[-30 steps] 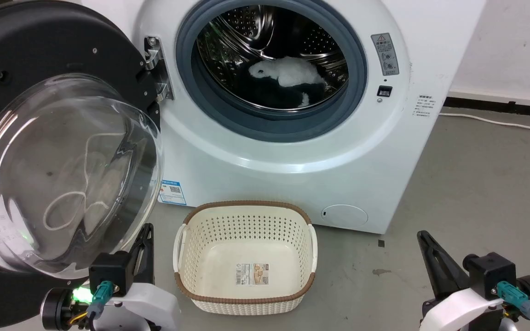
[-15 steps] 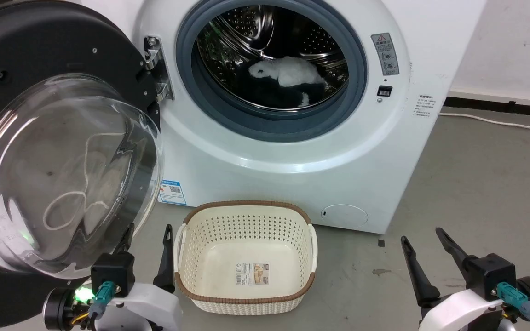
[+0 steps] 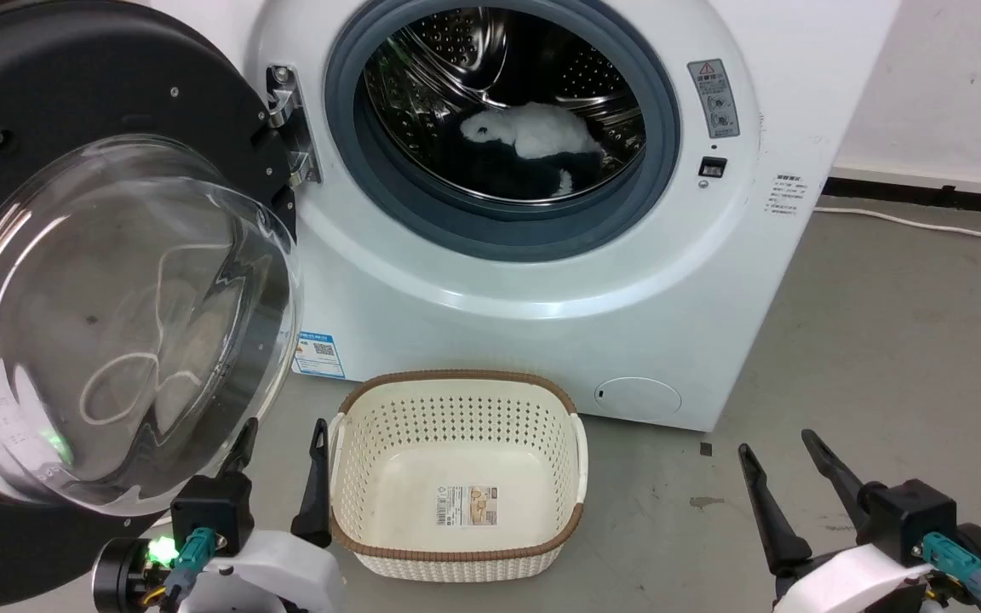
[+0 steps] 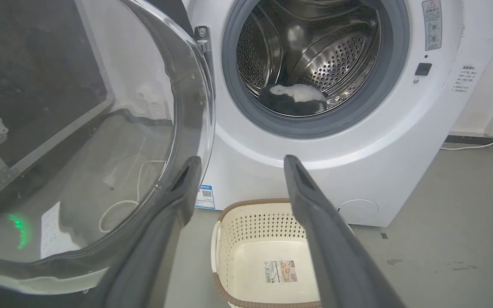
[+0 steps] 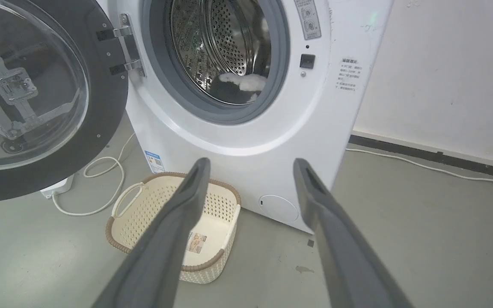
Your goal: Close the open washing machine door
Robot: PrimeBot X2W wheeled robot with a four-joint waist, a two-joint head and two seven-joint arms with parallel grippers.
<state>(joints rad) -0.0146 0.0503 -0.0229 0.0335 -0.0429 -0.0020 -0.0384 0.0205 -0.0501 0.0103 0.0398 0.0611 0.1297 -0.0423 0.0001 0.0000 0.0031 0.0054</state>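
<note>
The washing machine door point(image 3: 116, 298) stood swung wide open at the left of the head view. Its black rim ran off the upper left corner and its clear glass bowl bulged toward the camera. A metal hinge point(image 3: 290, 128) joined it to the white washing machine point(image 3: 542, 289), which took up the upper middle of the frame. Inside the grey gasket point(image 3: 422, 213), the steel drum point(image 3: 456, 51) held a small heap of white and dark laundry point(image 3: 533, 136). A blue label point(image 3: 318, 355) sat low on the machine's front, just right of the door's glass, and a round filter cap point(image 3: 638, 398) lay at its lower right.

Below the machine, at bottom centre, a cream perforated basket point(image 3: 456, 417) with a brown rim sat empty on the grey floor point(image 3: 882, 358).

The left hand point(image 3: 283, 426) was at the lower left, between the door's lower edge and the basket, its two fingers spread wide with nothing between them. Its outer finger lay just beside the glass bowl; whether it touched could not be told. The right hand point(image 3: 776, 443) was at the lower right, well apart from the machine, likewise spread wide and empty. A white cable point(image 3: 925, 226) ran along the floor at the right edge.
</note>
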